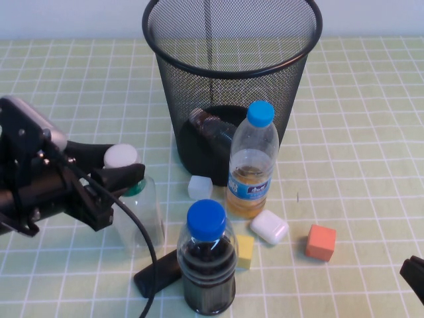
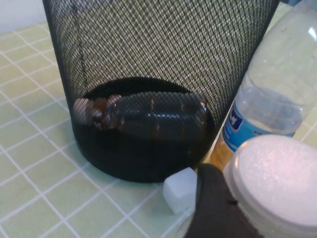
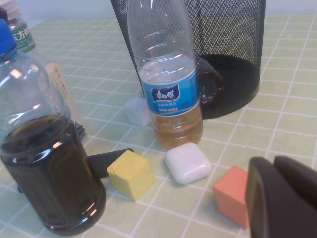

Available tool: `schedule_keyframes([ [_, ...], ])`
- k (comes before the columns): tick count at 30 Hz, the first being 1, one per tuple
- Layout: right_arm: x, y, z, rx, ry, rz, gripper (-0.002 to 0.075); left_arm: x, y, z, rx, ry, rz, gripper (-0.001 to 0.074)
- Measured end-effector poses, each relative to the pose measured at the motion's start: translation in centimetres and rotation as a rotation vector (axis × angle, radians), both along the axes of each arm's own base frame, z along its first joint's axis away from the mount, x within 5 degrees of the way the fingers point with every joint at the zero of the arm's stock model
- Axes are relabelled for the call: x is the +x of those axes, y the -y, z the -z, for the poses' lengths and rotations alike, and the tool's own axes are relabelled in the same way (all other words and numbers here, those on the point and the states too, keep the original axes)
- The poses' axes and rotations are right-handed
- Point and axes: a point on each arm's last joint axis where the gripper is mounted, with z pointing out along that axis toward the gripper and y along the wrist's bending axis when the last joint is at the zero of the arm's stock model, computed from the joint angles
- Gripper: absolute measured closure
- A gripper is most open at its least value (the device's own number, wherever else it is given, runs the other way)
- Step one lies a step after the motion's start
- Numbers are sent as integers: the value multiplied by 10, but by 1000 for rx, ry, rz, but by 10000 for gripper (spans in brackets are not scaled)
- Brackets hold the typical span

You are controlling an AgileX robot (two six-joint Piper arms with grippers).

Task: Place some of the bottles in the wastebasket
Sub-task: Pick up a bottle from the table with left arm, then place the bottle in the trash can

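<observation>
Standing at the far middle of the table (image 1: pixel 371 99) is the wastebasket (image 1: pixel 232 40), the biggest thing here, and one short bottle with a brown neck band (image 2: pixel 148 116) is lying on its side on the bin's floor, seen through the mesh. The left arm is reaching in from the near left, and the left gripper (image 1: pixel 119 167) is sitting clamped around the neck of the green-label bottle (image 1: pixel 142 209), its dark fingers (image 1: pixel 122 177) pressing just under the white cap (image 2: pixel 277 181); that bottle is standing upright on the table, near the bin's left front. Just in front of the bin, the tall blue-capped bottle (image 1: pixel 252 165) is standing with amber liquid in its lower part. Nearer the camera, the fat bottle of dark liquid (image 1: pixel 208 265) is standing upright. A flat black object (image 1: pixel 156 273) is lying partly behind it on its left. The right gripper (image 1: pixel 414 275) is showing only at the near right corner, well apart from everything, and whether it is apart or together cannot be told. An orange cube (image 1: pixel 320 242) is resting on the right, a white case (image 1: pixel 268 226) beside the tall bottle, a yellow cube (image 3: pixel 130 173) near the fat bottle, and a white cube (image 1: pixel 200 187) at the bin's foot.
</observation>
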Motion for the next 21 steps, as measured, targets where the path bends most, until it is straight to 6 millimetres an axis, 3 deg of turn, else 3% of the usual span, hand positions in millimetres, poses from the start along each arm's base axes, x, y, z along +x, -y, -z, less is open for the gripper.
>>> schedule_keyframes([
  [5,0,0,0,0,0,0,733,6,1,-14,-19,12,-6,381],
  [8,0,0,0,0,0,0,733,10,1,-39,-9,-4,-13,381],
  [15,0,0,0,0,0,0,733,8,-4,-138,97,-101,-21,381],
  [21,0,0,0,-2,1,-1,733,7,-3,-236,101,28,-5,381],
])
